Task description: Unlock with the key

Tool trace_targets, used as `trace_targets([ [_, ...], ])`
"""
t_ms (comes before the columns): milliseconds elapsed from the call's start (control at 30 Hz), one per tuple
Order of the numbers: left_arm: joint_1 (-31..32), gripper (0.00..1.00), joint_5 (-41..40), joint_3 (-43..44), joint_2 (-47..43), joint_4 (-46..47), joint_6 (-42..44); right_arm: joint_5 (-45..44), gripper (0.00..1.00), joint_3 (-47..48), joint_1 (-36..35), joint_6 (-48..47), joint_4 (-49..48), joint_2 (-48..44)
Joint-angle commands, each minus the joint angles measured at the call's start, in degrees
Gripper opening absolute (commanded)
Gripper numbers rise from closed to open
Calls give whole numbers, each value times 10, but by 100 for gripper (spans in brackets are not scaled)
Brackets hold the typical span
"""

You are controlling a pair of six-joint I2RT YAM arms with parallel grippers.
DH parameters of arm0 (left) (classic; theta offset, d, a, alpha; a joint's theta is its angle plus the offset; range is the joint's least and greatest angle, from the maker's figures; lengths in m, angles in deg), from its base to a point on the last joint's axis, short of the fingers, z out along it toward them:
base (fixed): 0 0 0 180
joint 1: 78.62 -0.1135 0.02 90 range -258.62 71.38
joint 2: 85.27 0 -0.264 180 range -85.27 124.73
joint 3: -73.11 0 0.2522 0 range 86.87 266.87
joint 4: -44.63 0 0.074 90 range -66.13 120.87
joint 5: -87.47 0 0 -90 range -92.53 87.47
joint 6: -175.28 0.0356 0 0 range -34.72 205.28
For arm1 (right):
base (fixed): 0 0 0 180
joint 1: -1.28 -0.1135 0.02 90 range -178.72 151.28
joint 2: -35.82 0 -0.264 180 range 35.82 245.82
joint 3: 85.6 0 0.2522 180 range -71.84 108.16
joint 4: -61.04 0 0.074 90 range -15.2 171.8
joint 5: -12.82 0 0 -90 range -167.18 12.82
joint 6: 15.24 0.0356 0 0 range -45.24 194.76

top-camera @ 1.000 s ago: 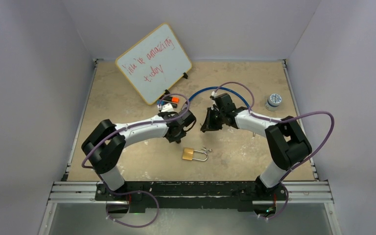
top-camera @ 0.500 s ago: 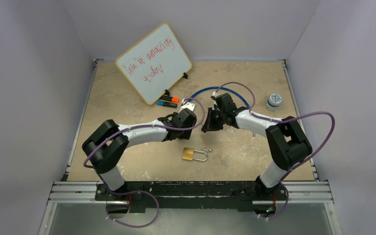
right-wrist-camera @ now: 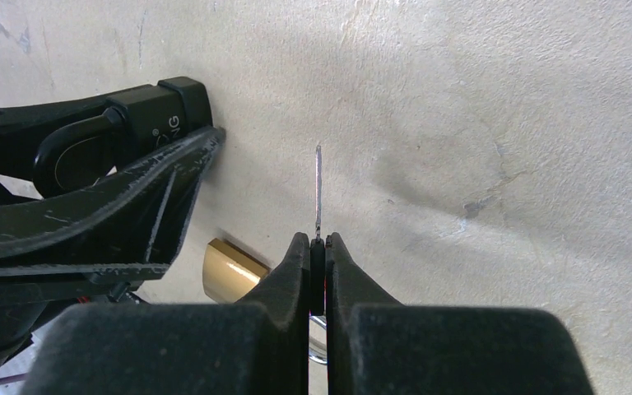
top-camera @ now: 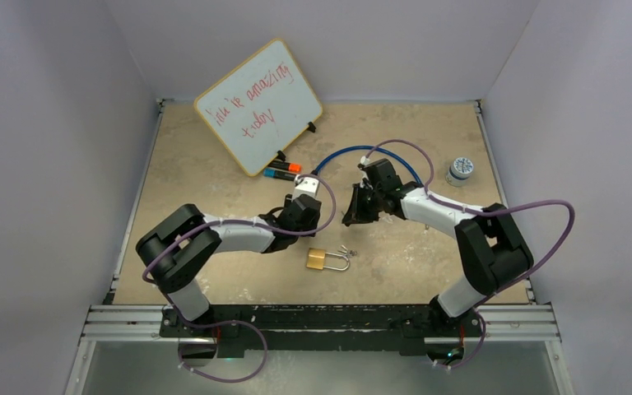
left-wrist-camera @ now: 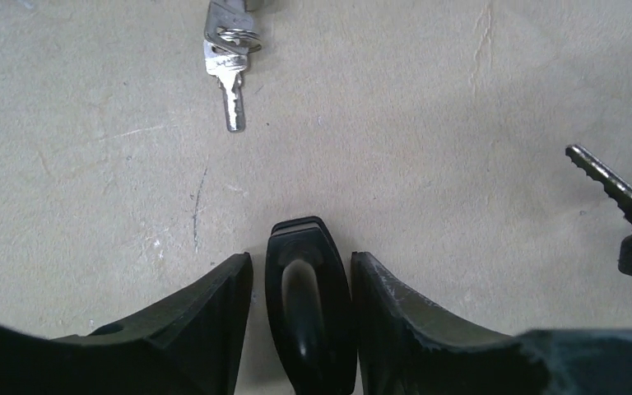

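Top external.
A: Item and place?
B: One brass padlock (top-camera: pixel 326 261), flat on the desk (top-camera: pixel 214 164), near the arm bases. Its long axis runs across the desk, brass body towards the left arm's side and shackle towards the right. The spare keys (top-camera: pixel 347 251) lie just beside the shackle. The right claw (top-camera: pixel 352 211) and left claw (top-camera: pixel 296 216) hang near each other beyond it, and neither touches it.
A: Hazard?
B: The padlock to unlock is the black one in the left claw, and any push at its keyway may shift it. The claws are also close enough to knock together.

Left wrist.
A: State?
B: The left claw's fingers (left-wrist-camera: pixel 214 313) are parted, with a black padlock between them. The key (left-wrist-camera: pixel 605 181) enters at the right edge, its blade slanting up and left in this view.

Right wrist.
A: State?
B: The right claw is pinched tight on the key's head. The key's long axis is in line with the fingers, blade straight ahead, edge-on, tip away from the camera. The brass padlock's corner shows low and left, behind the tip, so the blade is not aimed at it.
A: Hazard?
B: It is held by the head only, so the blade may twist in the pads on meeting the keyway. No view shows the keyway, so lining up is uncertain.
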Motion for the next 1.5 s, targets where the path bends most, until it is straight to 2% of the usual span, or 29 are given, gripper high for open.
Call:
trace_targets([
  [0,2,46,-26,-32,-25,75,-34,-13,0,1,2,-4,19,-14],
  [100,3,36,-35,-43,-32,80,-45,-14,0,6,2,-2,22,-12],
  [133,2,30,-32,-45,-36,81,-45,-14,0,7,3,-2,24,-11],
  [167,3,15,-28,-44,-42,79,-42,-14,0,9,2,-2,24,-10],
  [200,2,6,-20,-39,-45,73,-38,-13,0,11,3,-2,25,-10],
  [233,0,0,-2,-31,-52,70,-29,-11,0,13,3,-3,26,-10],
  [333,-30,0,107,8,-67,42,-7,0,0,19,5,-18,23,-13],
  [500,-127,0,401,71,-89,37,-37,67,0,14,38,-33,-7,-54],
  [600,-174,0,545,141,-84,-1,-76,91,0,13,68,-27,-8,-95],
  [700,-217,0,695,192,-74,22,-172,103,0,4,96,-21,-13,-151],
  [767,-238,0,780,191,-70,103,-264,119,0,-9,105,-20,-36,-199],
  [833,-252,0,828,175,-70,230,-392,137,0,-20,107,-20,-62,-238],
  [967,-265,0,844,156,-47,624,-696,196,0,-26,107,-38,-103,-297],
  [1067,-265,0,802,192,7,895,-930,250,0,-16,107,-66,-130,-328],
  [1100,-265,0,776,207,25,949,-986,263,0,-9,107,-77,-136,-335],
  [1167,-265,0,764,230,27,957,-1012,299,0,6,107,-93,-133,-344],
  [1400,-264,0,788,292,-17,861,-913,375,0,52,106,-68,-164,-356],
  [1467,-264,0,787,297,-30,863,-899,386,0,66,106,-53,-179,-359],
])
